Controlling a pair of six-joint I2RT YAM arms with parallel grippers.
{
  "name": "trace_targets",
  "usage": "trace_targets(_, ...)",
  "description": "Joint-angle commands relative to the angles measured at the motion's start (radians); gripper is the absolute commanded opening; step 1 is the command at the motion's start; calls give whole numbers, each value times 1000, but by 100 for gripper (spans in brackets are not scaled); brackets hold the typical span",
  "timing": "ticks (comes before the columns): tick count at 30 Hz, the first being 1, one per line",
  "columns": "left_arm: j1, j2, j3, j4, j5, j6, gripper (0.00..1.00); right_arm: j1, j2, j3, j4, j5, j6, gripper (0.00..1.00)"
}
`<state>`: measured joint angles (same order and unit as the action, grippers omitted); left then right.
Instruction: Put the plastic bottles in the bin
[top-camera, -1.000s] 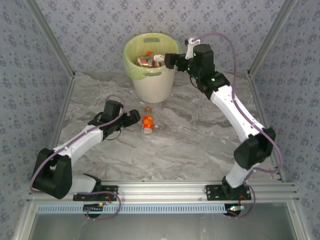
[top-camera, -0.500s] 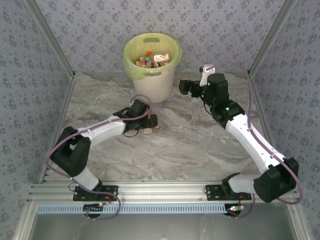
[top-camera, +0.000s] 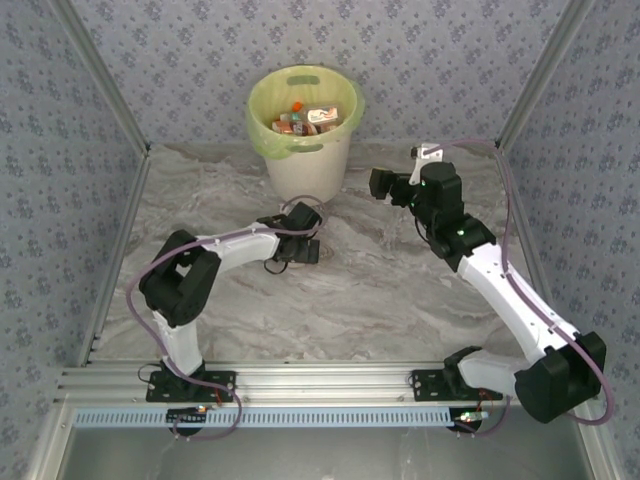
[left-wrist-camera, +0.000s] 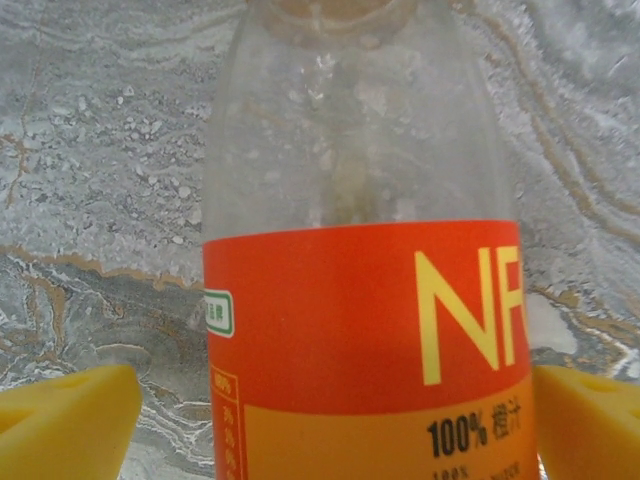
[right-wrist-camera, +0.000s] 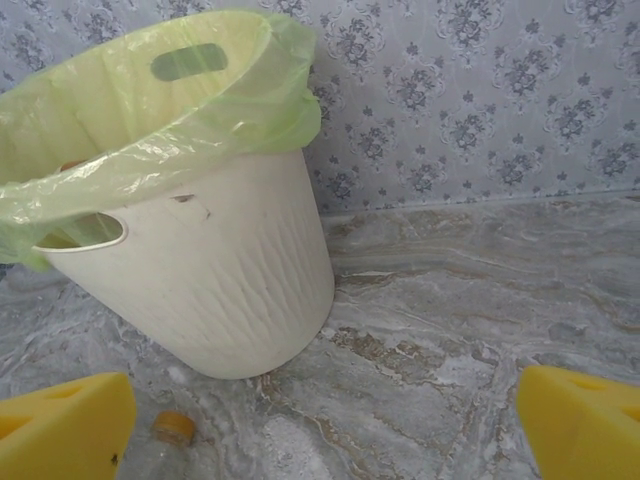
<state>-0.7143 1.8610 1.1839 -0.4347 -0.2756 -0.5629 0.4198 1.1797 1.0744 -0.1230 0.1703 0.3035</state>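
Observation:
A clear plastic bottle (left-wrist-camera: 360, 300) with an orange-red label and an orange cap lies on the marble table. My left gripper (left-wrist-camera: 330, 430) is open and straddles its labelled body; the left pad (left-wrist-camera: 60, 420) stands off it and the right pad (left-wrist-camera: 590, 425) is close against it. In the top view my left gripper (top-camera: 300, 246) covers that bottle, just in front of the bin (top-camera: 305, 165). The cream bin has a yellow-green bag, and several bottles (top-camera: 300, 122) lie inside. My right gripper (top-camera: 382, 184) hangs open and empty to the right of the bin (right-wrist-camera: 210, 280), facing it.
The bottle's orange cap (right-wrist-camera: 173, 428) lies near the bin's foot in the right wrist view. Patterned walls close the table at the back and both sides. Bare marble (top-camera: 380, 280) stretches between the two arms.
My left arm has reached forward and right until its gripper straddles the bottle. My right gripper has drawn back from over the bin, moving right and lower.

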Motion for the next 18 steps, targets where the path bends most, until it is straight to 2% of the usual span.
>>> trace_targets(1,-6,22,17,-14,-25,23,94,-6,-21,-24,-1,35,23,100)
trace_targets(4,-10,35,15,8,5,32,86,-6,-25,-27,-8,35,24,100)
trace_targets(10,-13,43,25,5,1,43,62,-7,-38,-32,-26,52,22,100)
trace_targets(18,-14,-23,19,12,27,62,49,-9,-57,-47,-43,61,37,100)
